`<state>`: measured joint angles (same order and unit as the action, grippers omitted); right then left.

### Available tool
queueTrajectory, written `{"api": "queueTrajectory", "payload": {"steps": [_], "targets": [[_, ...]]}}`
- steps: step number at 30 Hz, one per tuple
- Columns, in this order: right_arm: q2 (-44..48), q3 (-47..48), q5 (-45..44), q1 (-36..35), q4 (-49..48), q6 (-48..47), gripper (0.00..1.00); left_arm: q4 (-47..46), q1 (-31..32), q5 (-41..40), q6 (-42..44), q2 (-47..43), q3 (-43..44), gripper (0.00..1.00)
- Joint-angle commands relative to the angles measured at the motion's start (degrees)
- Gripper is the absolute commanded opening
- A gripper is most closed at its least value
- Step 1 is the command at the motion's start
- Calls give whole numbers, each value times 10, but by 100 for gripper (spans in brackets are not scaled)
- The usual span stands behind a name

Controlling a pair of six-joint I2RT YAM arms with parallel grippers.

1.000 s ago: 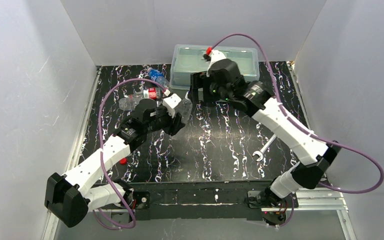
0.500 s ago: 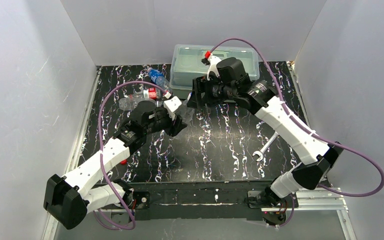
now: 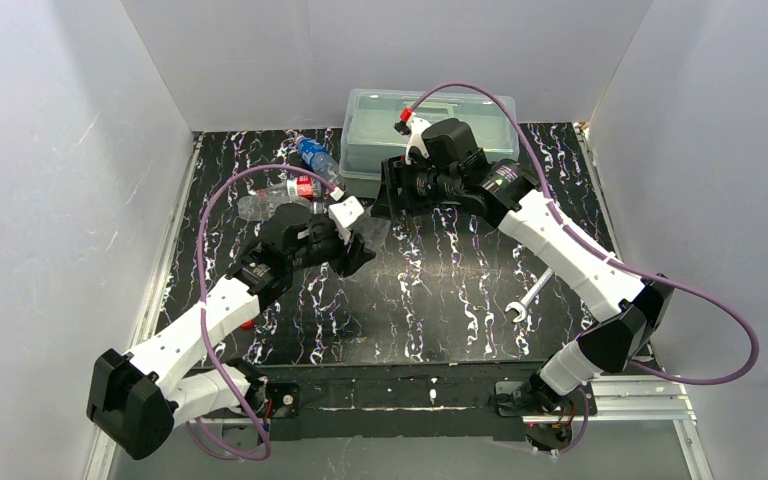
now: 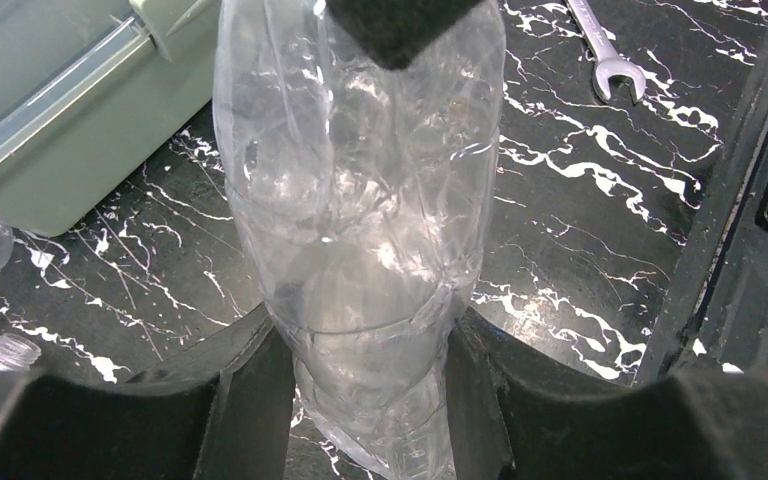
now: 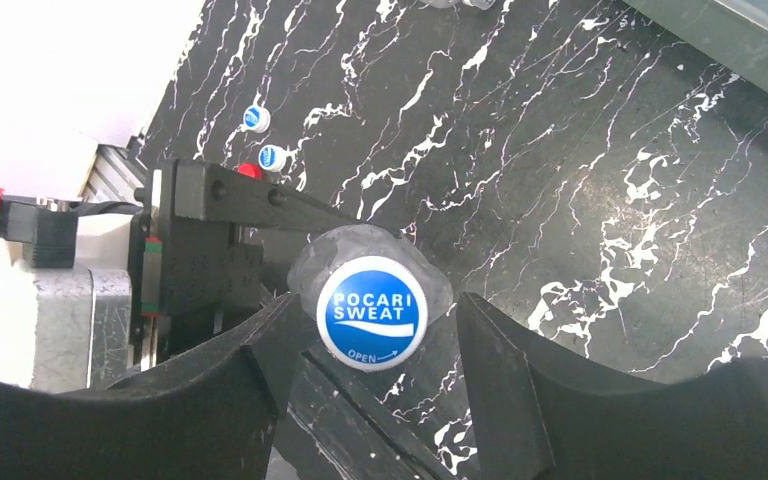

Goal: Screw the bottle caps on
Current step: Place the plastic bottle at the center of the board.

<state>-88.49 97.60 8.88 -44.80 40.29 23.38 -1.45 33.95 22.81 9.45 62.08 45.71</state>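
Observation:
My left gripper (image 4: 360, 345) is shut on the lower body of a plain clear bottle (image 4: 360, 190), held tilted above the mat (image 3: 372, 232). A blue-and-white bottle cap (image 5: 372, 313) sits on that bottle's mouth. My right gripper (image 5: 378, 302) stands around the cap, still open: the left finger (image 5: 260, 350) is at the cap's edge and a gap shows on the other side. Two more blue-and-white caps (image 5: 255, 118) and a red cap (image 5: 250, 171) lie on the mat. A red-label bottle (image 3: 300, 187) and a blue-label bottle (image 3: 315, 153) lie at the back left.
A translucent lidded box (image 3: 430, 115) stands at the back, just behind my right wrist. A silver wrench (image 3: 530, 297) lies on the mat right of centre. Grey walls close in three sides.
My right gripper has swung left and down to the bottle's top, and its jaws have narrowed around the cap. The left arm and its bottle have barely shifted.

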Motion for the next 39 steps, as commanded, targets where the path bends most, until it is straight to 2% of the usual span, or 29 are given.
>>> {"api": "queueTrajectory", "payload": {"steps": [1,7,14,17,21,23,24,27,29,30,36,39], "targets": [[10,-7,-28,1,-38,5,65,-18,2,31,8,-16,-5,2],[14,-18,-36,1,-47,7,67,-21,3,46,8,-15,-5,3],[20,-19,-55,1,-43,9,60,-21,4,47,7,-16,-8,3],[20,-19,-56,1,-41,9,52,-21,5,45,7,-15,-7,3],[18,-18,-58,1,-37,8,33,-21,6,42,1,-13,-3,8],[15,-17,-58,2,-35,5,24,-21,6,36,-5,-12,-1,18],[14,-17,-59,1,-34,4,20,-22,6,30,-10,-12,0,29],[12,-12,-73,2,-28,-3,13,-22,6,1,-28,-10,6,51],[11,-7,-94,1,-20,-12,11,-23,6,-16,-40,-8,10,91],[10,-5,-112,3,-17,-18,11,-23,6,-24,-44,-8,12,98],[17,-25,-205,29,-25,-53,10,-3,5,-116,-89,-12,32,98],[30,-63,-277,37,-68,-77,11,49,3,-163,-109,-10,60,98]]}}
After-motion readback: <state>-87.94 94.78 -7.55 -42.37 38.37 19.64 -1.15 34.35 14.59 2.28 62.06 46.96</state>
